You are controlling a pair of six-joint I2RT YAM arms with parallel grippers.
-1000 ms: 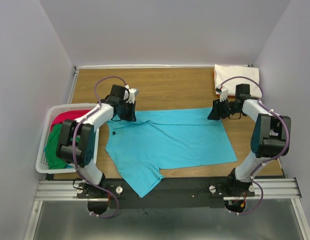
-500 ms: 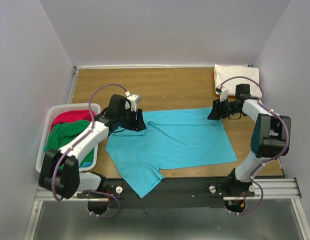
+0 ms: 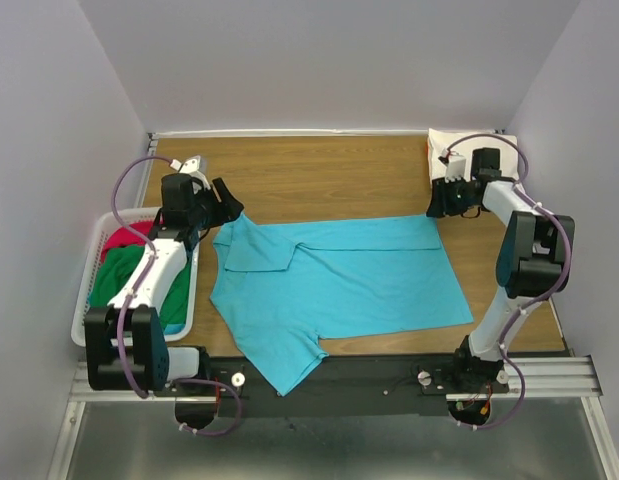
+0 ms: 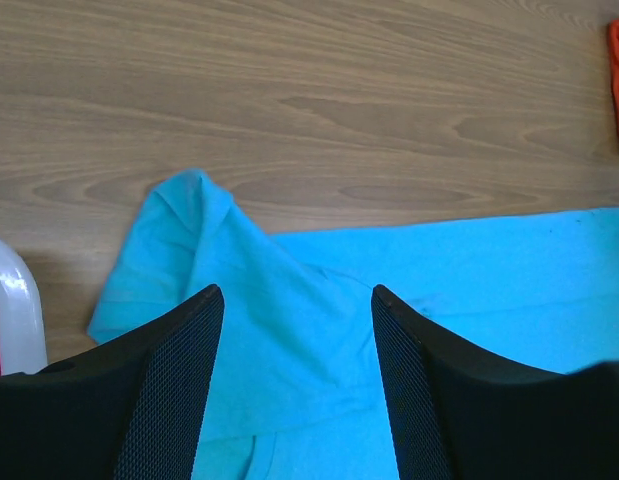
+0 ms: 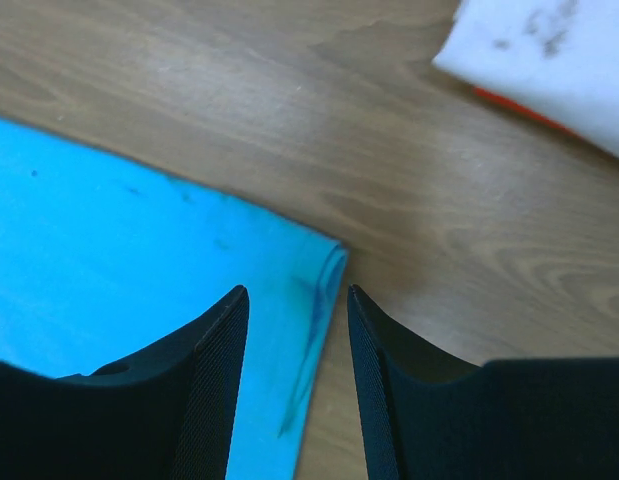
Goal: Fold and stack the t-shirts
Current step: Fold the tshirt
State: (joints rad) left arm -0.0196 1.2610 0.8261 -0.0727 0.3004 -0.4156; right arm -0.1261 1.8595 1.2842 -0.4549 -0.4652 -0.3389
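1. Top view: your left claw [image 3: 226, 203] hangs spread and empty over one far corner of the turquoise t-shirt [image 3: 339, 285]. The right claw [image 3: 444, 200], also released and holding nothing, hovers over the other far corner. Between the two claws the shirt lies spread on the table [image 3: 329, 165], mostly smooth. Beyond the right claw sits the folded cream-white t-shirt [image 3: 474, 150]. Outboard of the left claw, the basket [image 3: 89, 335] holds the red t-shirt [image 3: 124, 240] and the green t-shirt [image 3: 124, 282].

2. I judge the shirt to be laid out with its first fold already made. One sleeve [image 3: 254, 248] is flopped onto the body just below the left claw. The other pokes out toward the arm bases.

3. Left wrist view: the jaws stand wide apart with only blue cloth beneath them. The flopped sleeve rises in a soft, rumpled peak ahead and to the left of the fingers [image 4: 169, 390]. Bare wood lies beyond it.

4. Right wrist view: the jaws are parted, and the shirt's hem corner lies flat just ahead of the gap. The cream-white t-shirt is farther ahead to the right, with a sliver of orange t-shirt [image 5: 509, 106] under it.

5. Next, you likely need both claws lowered onto the near corners and pinching only the top layer. Then carry the near edge over evenly, since uneven pulls would skew this limp cloth.
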